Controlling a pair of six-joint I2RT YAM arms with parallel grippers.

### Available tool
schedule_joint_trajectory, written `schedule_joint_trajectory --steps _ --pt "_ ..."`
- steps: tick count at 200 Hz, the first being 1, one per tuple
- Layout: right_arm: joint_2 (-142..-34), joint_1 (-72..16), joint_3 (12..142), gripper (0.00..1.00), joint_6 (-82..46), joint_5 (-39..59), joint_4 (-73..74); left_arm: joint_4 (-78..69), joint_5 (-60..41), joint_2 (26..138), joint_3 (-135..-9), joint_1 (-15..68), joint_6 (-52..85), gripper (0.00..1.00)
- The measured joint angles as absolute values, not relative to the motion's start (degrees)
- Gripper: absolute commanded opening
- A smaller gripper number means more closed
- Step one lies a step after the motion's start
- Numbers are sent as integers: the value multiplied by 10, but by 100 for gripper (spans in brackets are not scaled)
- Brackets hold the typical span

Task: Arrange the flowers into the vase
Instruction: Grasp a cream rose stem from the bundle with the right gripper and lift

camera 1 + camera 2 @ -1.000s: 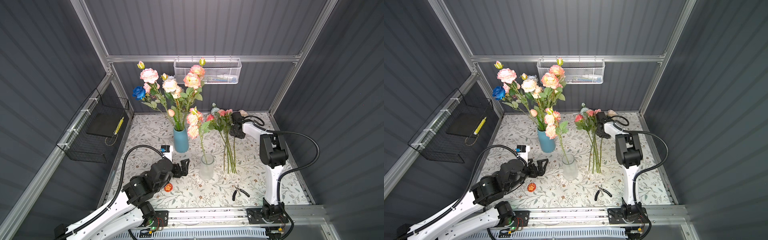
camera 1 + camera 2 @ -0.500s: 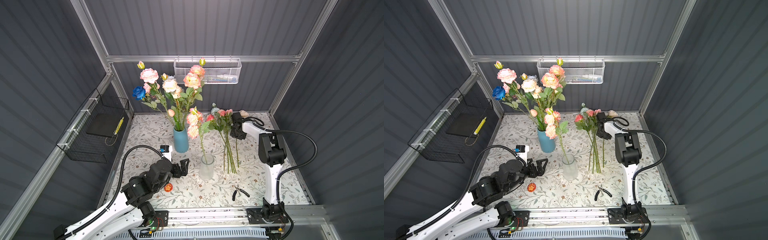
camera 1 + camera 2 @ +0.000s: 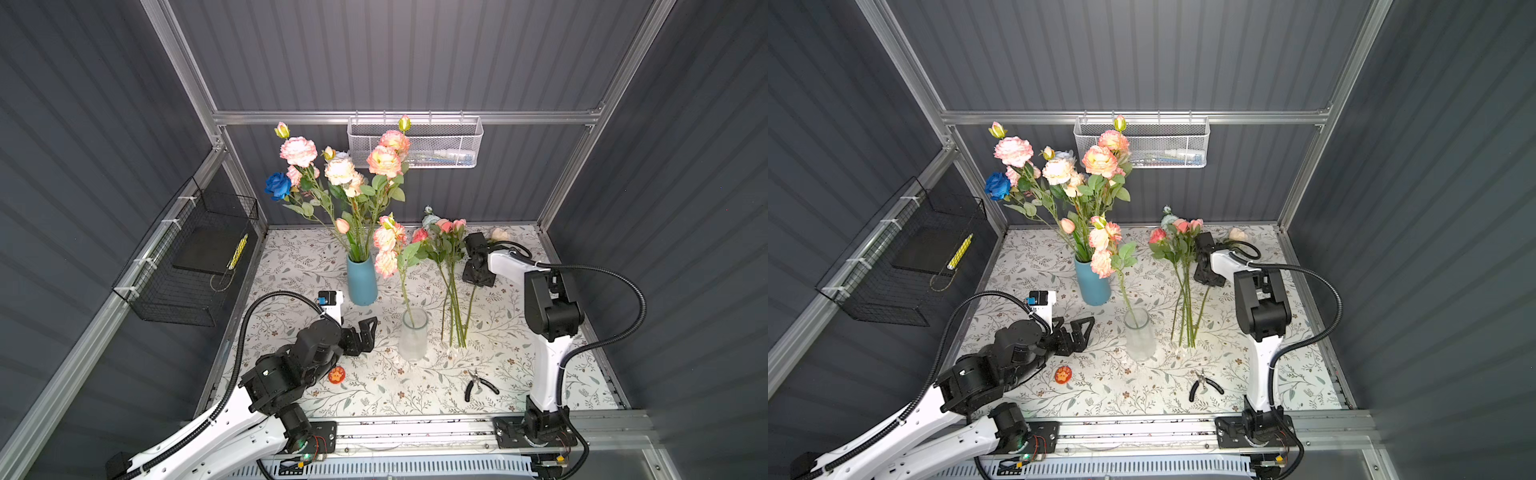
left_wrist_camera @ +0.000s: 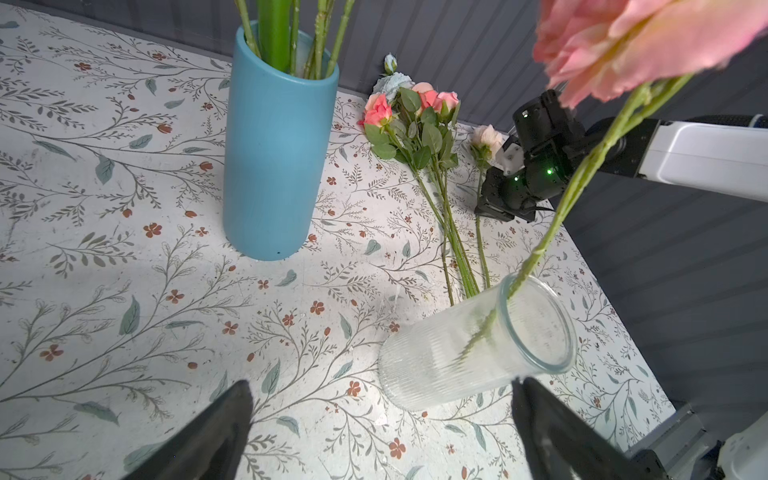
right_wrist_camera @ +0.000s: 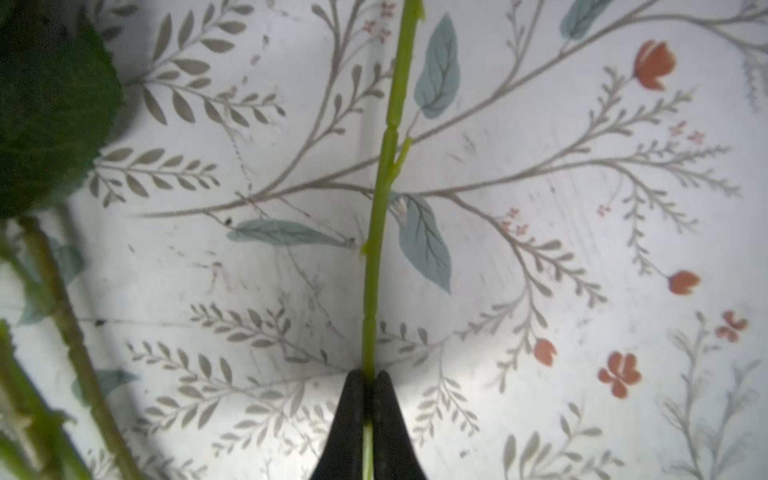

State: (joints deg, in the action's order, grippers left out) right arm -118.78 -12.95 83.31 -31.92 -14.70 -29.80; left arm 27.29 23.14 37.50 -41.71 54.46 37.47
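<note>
A table (image 3: 291, 266) covered in a leaf-and-blossom print is shown in both top views, and the flowers are found in three places on it. The greater part, pink, peach and cream heads with one deep blue, is stood upright in a blue vase (image 3: 361, 282) toward the back. A loose bunch (image 3: 451, 270) is laid flat right of the middle, heads toward the back wall and cut ends toward the front. One stem with peach blooms (image 3: 388, 245) is leant in a ribbed glass vase (image 3: 412, 336), which is set in front of the blue one and just beside the bunch's cut ends.

The left gripper (image 3: 365, 336) is held well above the table near the glass vase, its jaws spread wide with nothing between them. The right gripper (image 5: 369, 378) is pressed together on the thin green stem of a cream flower (image 3: 498, 235) at the right edge of the bunch, pinched in the upper part of the stem; whether it is raised clear of the table cannot be told.

The flowers are judged light, with wiry, springy stems, leaves that may snag on neighbours, and soft heads that would be crushed by a grip. Hold is best taken on bare stem, so that the cut end is left free to be steered into the narrow mouth. The glass vase is judged easily tipped by a leaning stem.

Pliers (image 3: 478, 384) and a small orange disc (image 3: 336, 375) are left lying near the front
</note>
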Motion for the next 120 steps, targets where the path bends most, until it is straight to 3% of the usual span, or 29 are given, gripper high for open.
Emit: schedule_joint_trajectory --steps 87,120 --pt "-822 -167 537 0 -336 -153 -163 274 231 372 -417 545 375 100" --pt "-662 -255 500 0 -322 -185 -144 274 232 372 -417 545 375 100"
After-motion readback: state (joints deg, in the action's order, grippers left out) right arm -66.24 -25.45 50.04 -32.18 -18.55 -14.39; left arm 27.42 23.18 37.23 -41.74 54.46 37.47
